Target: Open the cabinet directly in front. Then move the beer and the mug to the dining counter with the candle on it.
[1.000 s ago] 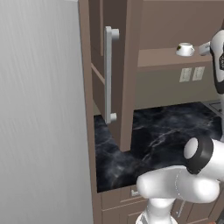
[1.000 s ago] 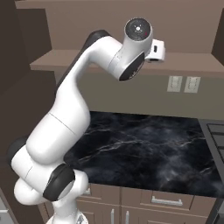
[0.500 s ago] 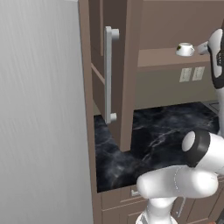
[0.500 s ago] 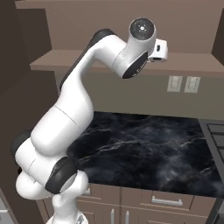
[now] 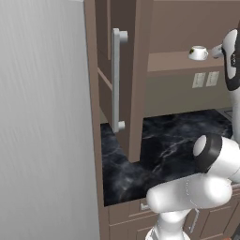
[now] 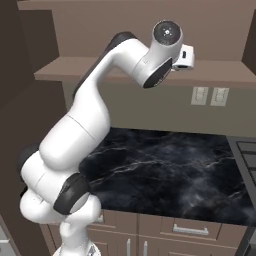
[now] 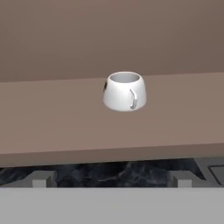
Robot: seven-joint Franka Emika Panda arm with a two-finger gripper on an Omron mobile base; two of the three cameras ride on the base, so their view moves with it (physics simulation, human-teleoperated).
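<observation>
Slightly shifted since a second ago: in the right base view the arm's upper joints had swung a little to the right, and in the left base view the elbow had risen; mug and open door looked unchanged. Tool [image 7: 112,183] sat level with the front lip of the cabinet shelf, two light grey finger tips [image 7: 40,178] spread wide apart at the bottom of the hand view, nothing between them, touching nothing. Mug [image 7: 124,91] stood straight ahead of the tool, a little above the tip line, upright on the shelf, set back from the shelf edge, roughly centred between the tips, marginally to the right. Its handle faced the camera, turned slightly right; dark mark on its left side. Squat round body, no long axis to align with, so the approach looked like a plain forward reach along the shelf, judged. Cabinet [image 5: 123,84] door stood swung open in the left base view, silver bar handle edge-on; mug [image 5: 198,52] visible there on the shelf near the arm's wrist. Black marble surface [image 6: 165,170] lay below, bare. Beer could not be made out. Step in hand, judged: closing in on the mug, grasp not yet made.
</observation>
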